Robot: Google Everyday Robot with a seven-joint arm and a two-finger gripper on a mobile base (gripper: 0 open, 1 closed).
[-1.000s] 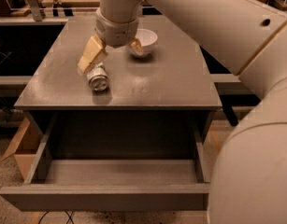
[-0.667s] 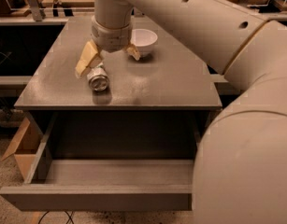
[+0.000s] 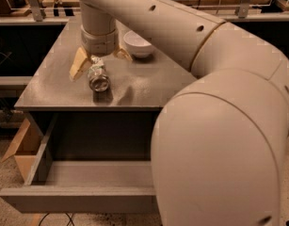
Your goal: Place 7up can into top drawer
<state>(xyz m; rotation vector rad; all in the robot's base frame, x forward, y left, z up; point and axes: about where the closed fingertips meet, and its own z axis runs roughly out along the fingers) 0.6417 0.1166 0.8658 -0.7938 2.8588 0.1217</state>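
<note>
The 7up can lies on its side on the flat grey cabinet top, its silver end facing me. My gripper hangs right over the can's far end, open. One tan finger stands to the can's left and the other to its right, so the can lies between them. The top drawer is pulled out below the cabinet top and nothing shows inside it. My arm hides the drawer's right part.
A white bowl stands on the cabinet top just behind and right of the gripper. An open cardboard box sits on the floor left of the drawer. My arm's large elbow fills the right foreground.
The gripper has shifted slightly left and lower, so its fingers now straddle the can. The arm has swung in and covers more of the right side. The can has not moved.
</note>
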